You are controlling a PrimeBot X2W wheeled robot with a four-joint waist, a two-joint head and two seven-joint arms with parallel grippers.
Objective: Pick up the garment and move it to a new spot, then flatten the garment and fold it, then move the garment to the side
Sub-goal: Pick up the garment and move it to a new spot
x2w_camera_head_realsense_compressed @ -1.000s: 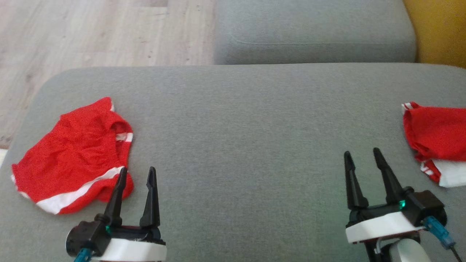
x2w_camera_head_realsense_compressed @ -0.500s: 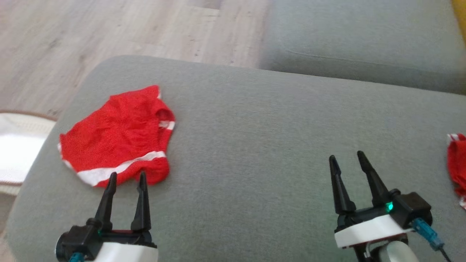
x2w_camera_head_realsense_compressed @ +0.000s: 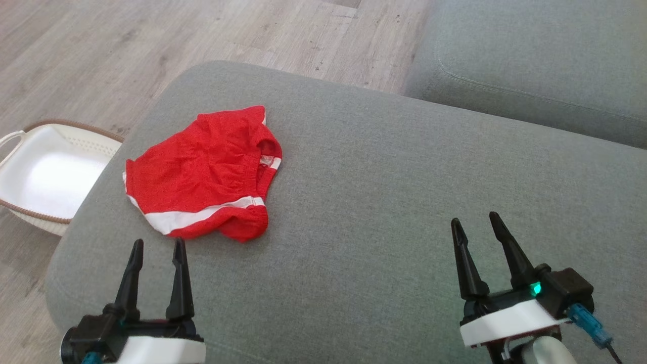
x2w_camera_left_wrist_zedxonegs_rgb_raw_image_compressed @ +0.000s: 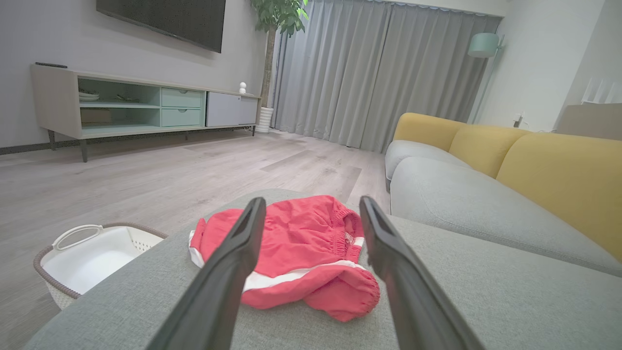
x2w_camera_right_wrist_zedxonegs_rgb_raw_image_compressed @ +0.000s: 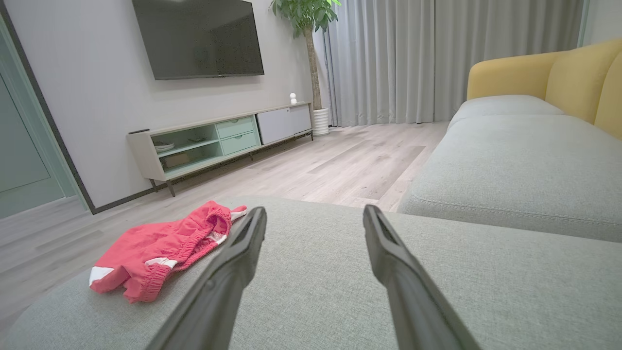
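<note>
The garment (x2w_camera_head_realsense_compressed: 202, 172), red shorts with white trim, lies crumpled on the left part of the grey cushion (x2w_camera_head_realsense_compressed: 379, 177). My left gripper (x2w_camera_head_realsense_compressed: 157, 242) hovers open just short of its near edge, nothing between its fingers. The left wrist view shows the garment (x2w_camera_left_wrist_zedxonegs_rgb_raw_image_compressed: 301, 243) straight ahead, beyond the left gripper (x2w_camera_left_wrist_zedxonegs_rgb_raw_image_compressed: 312, 200) and its spread fingers. My right gripper (x2w_camera_head_realsense_compressed: 474, 218) stands open over bare cushion well to the right. From the right wrist view the garment (x2w_camera_right_wrist_zedxonegs_rgb_raw_image_compressed: 165, 243) lies off to the left of the right gripper (x2w_camera_right_wrist_zedxonegs_rgb_raw_image_compressed: 315, 210).
A white basket (x2w_camera_head_realsense_compressed: 65, 124) with a brown rim stands on the wooden floor beside the cushion's left edge. A grey sofa seat (x2w_camera_head_realsense_compressed: 530, 65) lies behind at the right. A TV cabinet (x2w_camera_right_wrist_zedxonegs_rgb_raw_image_compressed: 218, 141) stands far across the room.
The head camera has swung left: the whole picture shifted right, the basket came into view and a second red piece at the right edge left it. Both grippers stay open.
</note>
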